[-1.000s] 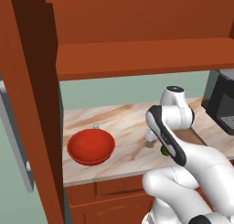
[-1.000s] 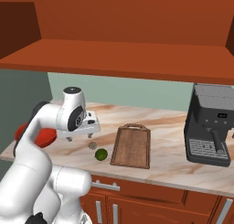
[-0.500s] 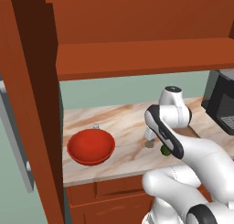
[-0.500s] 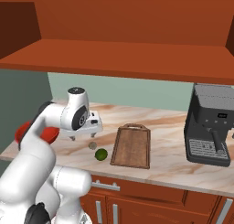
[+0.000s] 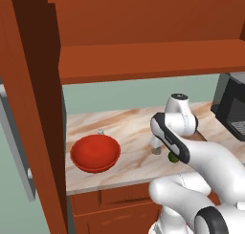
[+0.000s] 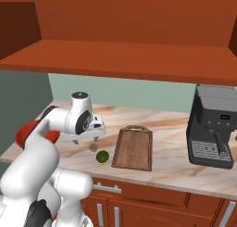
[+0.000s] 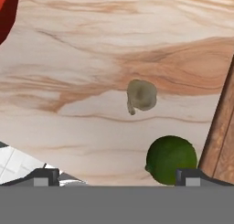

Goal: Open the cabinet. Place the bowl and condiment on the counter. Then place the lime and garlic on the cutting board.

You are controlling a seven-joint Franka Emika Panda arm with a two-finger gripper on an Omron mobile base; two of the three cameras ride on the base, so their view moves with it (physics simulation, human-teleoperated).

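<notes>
A: Start with the big pieces. Where is the cabinet [image 6: 120, 31]?

B: On the wall above the counter [image 6: 162, 161]. It stands open: in the left base view its door [image 5: 28, 109] hangs swung out at the left, grey bar handle upright along its edge. The shelves I can see are bare.

A: And on the counter?

B: A black coffee machine [image 6: 214, 131] at the right end. The cutting board [image 6: 134, 147] lies flat to its left, long axis running from the front edge toward the back wall, handle at the far short end. The red bowl [image 5: 95, 153] sits upright at the left end, with the condiment [image 5: 100, 132] just behind it, mostly hidden by the rim.

A: The small things?

B: The lime [image 7: 171, 159] rests on the marble just beside the board's left long edge, apart from it as far as I can tell. The garlic [image 7: 141, 95] lies near the lime, a bit further from the counter's front edge and from the board, its little stem pointing down-left in the hand view. Neither is on the board.

A: The gripper?

B: The gripper [image 6: 87, 139] points down over the garlic and lime, jaws spread wide, holding nothing; its tips are at the bottom corners of the hand view.
</notes>
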